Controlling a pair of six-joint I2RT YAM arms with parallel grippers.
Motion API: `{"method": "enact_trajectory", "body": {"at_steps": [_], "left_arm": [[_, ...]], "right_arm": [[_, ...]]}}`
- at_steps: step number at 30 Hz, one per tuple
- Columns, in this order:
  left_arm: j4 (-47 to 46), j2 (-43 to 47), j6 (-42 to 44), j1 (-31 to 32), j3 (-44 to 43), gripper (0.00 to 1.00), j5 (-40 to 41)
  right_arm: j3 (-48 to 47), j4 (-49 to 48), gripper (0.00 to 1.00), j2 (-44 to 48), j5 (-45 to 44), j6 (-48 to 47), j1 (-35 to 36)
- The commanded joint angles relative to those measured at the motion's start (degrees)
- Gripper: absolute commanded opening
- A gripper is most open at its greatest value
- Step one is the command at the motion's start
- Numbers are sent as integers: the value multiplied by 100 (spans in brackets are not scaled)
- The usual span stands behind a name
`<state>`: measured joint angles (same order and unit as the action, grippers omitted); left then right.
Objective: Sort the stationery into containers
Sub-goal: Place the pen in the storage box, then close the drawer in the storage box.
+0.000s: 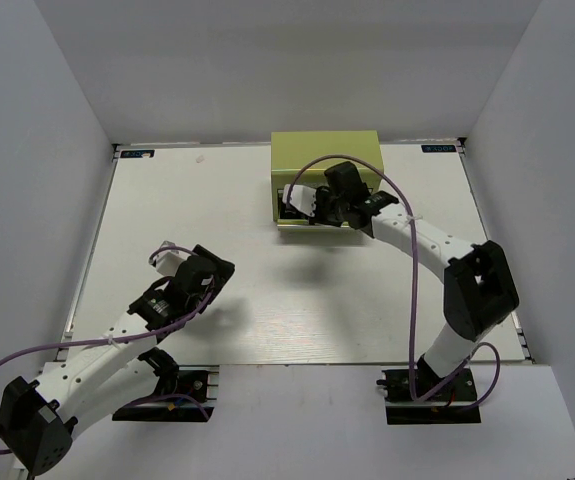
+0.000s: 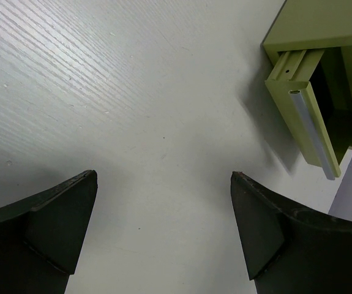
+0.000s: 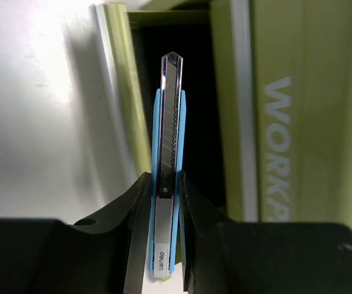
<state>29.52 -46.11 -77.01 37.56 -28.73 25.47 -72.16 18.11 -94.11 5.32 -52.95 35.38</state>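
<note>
The right claw (image 3: 164, 181) was closed on a slim blue cutter (image 3: 168, 147) with a silver slide, pinching it near its butt end. Most of its length stuck out ahead of the fingertips. The cutter hung over the dark inside of the open drawer (image 3: 204, 122) of the yellow-green chest (image 1: 325, 150). Its long axis ran parallel to the drawer's front edge and to the silver handle strip (image 3: 240, 73) beside it, so it lay along the drawer's width, not across it. By the look of it, the release turned on that line-up: the cutter seemed set to drop flat into the drawer without bridging a wall. How high it hung above the drawer floor could not be told.

The left claw (image 2: 163, 177) stood open and empty over the bare table (image 2: 133, 92), well apart from the chest, which showed only at the edge of its view. The right arm was plainly the nearer one. No other stationery could be made out on the table.
</note>
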Motion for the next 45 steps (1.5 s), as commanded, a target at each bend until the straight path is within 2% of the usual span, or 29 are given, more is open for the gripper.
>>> {"method": "enact_trajectory", "body": {"at_steps": [1,2,6,12,15,17,18,19,20,21,23,25,32,33,35,36,39,45], "left_arm": [[-139,41,-51,-21,8,100,19],[-139,40,-51,-21,8,100,19],[-139,40,-51,-21,8,100,-34],[-139,40,-51,-21,8,100,-34],[-139,40,-51,-21,8,100,-34],[-201,40,-51,-21,8,100,-34],[-201,-20,-51,-21,8,100,-34],[-201,-73,-51,-21,8,100,-34],[-253,-74,-51,-21,8,100,-34],[-254,-126,-51,-21,8,100,-34],[-254,-179,-51,-21,8,100,-34],[-254,-179,-51,-21,8,100,-34],[-306,-179,-51,-21,-45,100,-86],[-306,-179,2,-21,-45,100,-86],[-367,-179,2,-21,-45,100,-86],[-368,-232,54,-21,-45,100,-86],[-500,-232,116,-21,-45,100,-139],[-605,-355,239,-21,-98,100,-139]], "right_arm": [[-517,-238,0,-362,-49,-506,-171],[-553,-212,1,-433,-40,-549,-197],[-668,-255,26,-705,-110,-690,-259],[-791,-246,42,-794,-14,-533,-312],[-826,-221,46,-697,188,-410,-347],[-940,-168,41,-627,311,-296,-373],[-1001,129,35,-627,677,-191,-400],[-1193,279,19,-635,855,-163,-417],[-1239,759,11,-618,1039,-154,-452],[-1291,982,3,-618,1728,-476,-461],[-1327,1744,0,-644,2469,-1117,-444],[-1344,2528,0,-714,2692,-1706,-417],[-1705,3313,0,-1364,2712,-2114,-417],[-1574,2739,0,-1452,2502,-1714,-391],[-1416,2481,0,-1461,2055,-1536,-374],[-1276,1695,0,-1479,1895,-1091,-373],[-1151,382,0,-1680,807,-263,-374],[-1406,-816,0,-2077,-739,451,-400]]}}
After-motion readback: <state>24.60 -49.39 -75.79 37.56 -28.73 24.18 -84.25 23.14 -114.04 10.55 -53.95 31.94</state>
